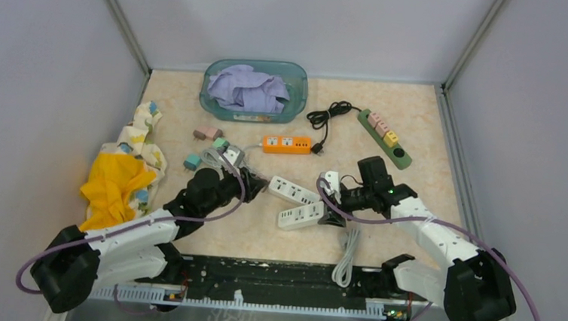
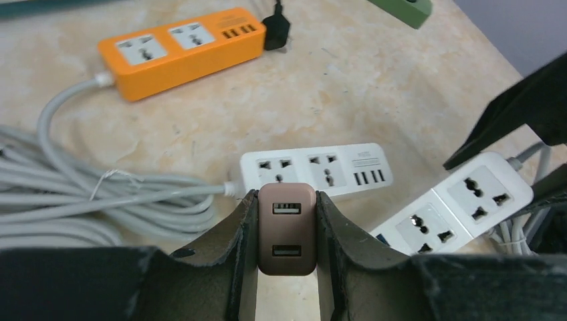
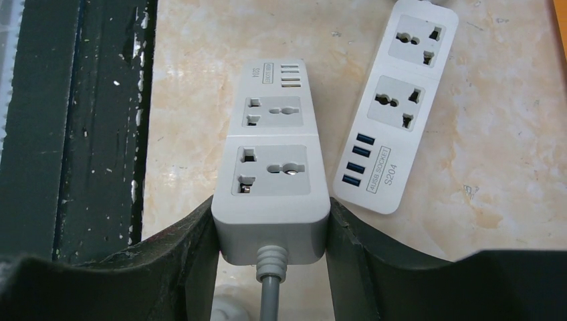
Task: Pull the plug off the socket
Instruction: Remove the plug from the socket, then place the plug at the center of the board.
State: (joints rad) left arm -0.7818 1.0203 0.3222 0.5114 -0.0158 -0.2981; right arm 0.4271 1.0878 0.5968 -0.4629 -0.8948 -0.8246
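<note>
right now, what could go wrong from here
1. The left end effector pinches the brown charger only by its two sides; it may slip and drop near the white strip.
2. The right end effector holds the other strip only at its cord end, so it could swivel.

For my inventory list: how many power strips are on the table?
4: an orange plastic power strip mid-table; a dark green strip far right; a loose white strip at centre; another white strip between the right jaws.
</note>
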